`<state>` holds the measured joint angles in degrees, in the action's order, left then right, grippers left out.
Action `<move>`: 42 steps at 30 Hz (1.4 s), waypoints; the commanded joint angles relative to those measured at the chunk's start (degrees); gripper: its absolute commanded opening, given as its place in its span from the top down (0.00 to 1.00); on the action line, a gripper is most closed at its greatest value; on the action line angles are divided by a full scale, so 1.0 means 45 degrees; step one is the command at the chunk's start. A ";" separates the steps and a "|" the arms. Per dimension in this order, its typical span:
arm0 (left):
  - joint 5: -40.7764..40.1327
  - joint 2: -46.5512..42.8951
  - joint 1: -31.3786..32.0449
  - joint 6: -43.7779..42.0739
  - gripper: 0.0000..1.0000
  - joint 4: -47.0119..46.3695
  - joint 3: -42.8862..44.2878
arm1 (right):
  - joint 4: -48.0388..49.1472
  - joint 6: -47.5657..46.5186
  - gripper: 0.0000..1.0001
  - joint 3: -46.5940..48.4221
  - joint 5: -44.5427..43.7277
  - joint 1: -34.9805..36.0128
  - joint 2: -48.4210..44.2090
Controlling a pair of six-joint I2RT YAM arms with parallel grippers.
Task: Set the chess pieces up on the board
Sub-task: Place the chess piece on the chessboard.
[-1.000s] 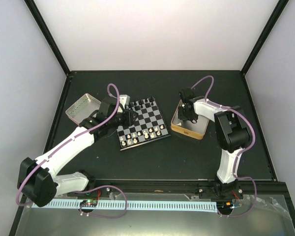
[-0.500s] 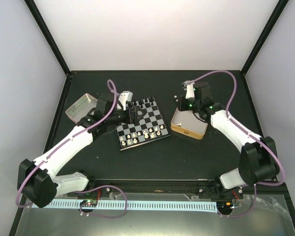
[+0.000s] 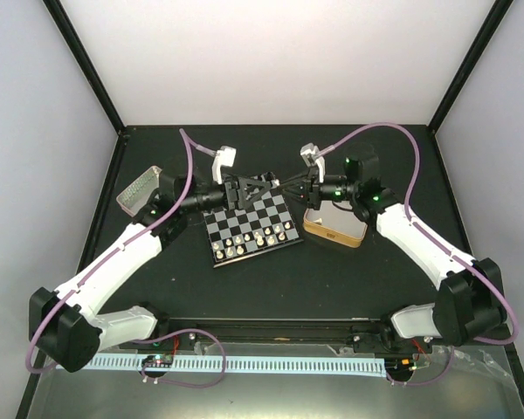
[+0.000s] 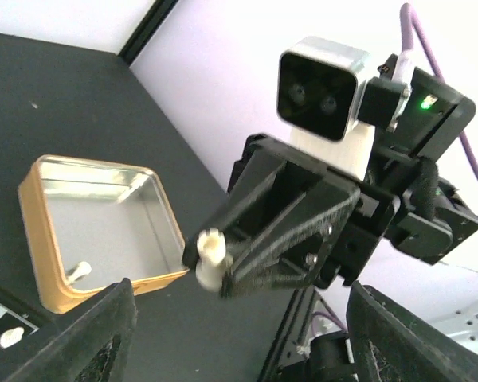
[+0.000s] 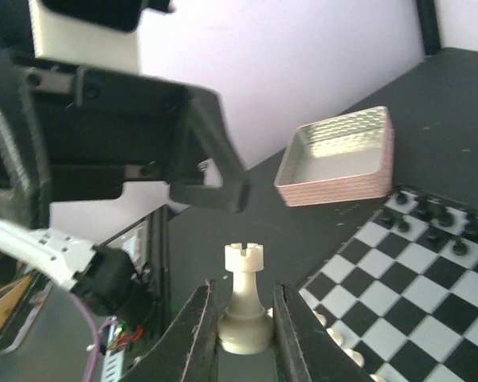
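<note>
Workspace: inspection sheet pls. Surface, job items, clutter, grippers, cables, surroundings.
Surface: black table, nothing spilled seen.
Job's things: chessboard with white pieces on near rows, black pieces at far edge; white rook in the air; one stray white piece lying in gold-rimmed tin.
Clutter: gold-rimmed tin right of board; pink tin left, partly behind left arm.
Grippers: left gripper open, empty; right gripper shut on white rook.
Cables: purple cables loop above the arms, off the board.
Surroundings: white walls, black frame; white slotted strip, wiring and clear plastic along near edge.

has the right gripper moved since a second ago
Yes. The right gripper, holding a white rook, has swung left off the gold tin toward the board.
</note>
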<state>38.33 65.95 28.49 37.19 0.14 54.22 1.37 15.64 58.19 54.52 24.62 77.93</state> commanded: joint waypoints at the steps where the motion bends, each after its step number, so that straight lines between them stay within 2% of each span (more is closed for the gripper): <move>1: 0.1165 0.0195 -0.0141 0.1282 0.30 -0.1286 0.0770 | -0.0303 -0.0912 0.86 0.0516 0.1690 0.0349 -0.0197; 4: 0.1794 0.0683 -0.0140 0.1442 0.41 -0.0973 0.1161 | -0.0637 -0.1235 0.86 0.0651 0.1698 0.0462 -0.0153; 11: 0.2781 0.1515 -0.0140 0.1494 0.59 -0.0666 0.1448 | -0.0934 -0.1492 0.86 0.0775 0.1809 0.0564 0.0005; 21: 0.3380 0.1932 -0.0120 0.1385 0.75 -0.0508 0.1319 | -0.0877 -0.1416 0.87 0.0833 0.1570 0.0573 0.0142; 27: 0.3612 0.2104 -0.0100 0.0947 0.79 -0.0186 0.1355 | -0.0810 -0.1329 0.86 0.0818 0.1554 0.0564 0.0218; 35: 0.3642 0.2092 -0.0062 0.0569 0.97 -0.0048 0.1370 | -0.0859 -0.1229 0.84 0.0852 0.1406 0.0576 0.0182; 38: 0.3246 0.1988 -0.0062 0.0245 0.99 0.0182 0.1350 | -0.1014 -0.1235 0.77 0.0880 0.1218 0.0583 0.0167; 42: 0.1636 0.1732 -0.0064 -0.0535 0.98 0.1092 0.1358 | -0.1470 -0.1477 0.52 0.0806 0.0715 0.0570 0.0059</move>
<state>51.13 75.00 27.88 39.29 0.64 58.39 -4.16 10.00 60.34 60.01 26.98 78.81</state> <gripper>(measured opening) 0.095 0.403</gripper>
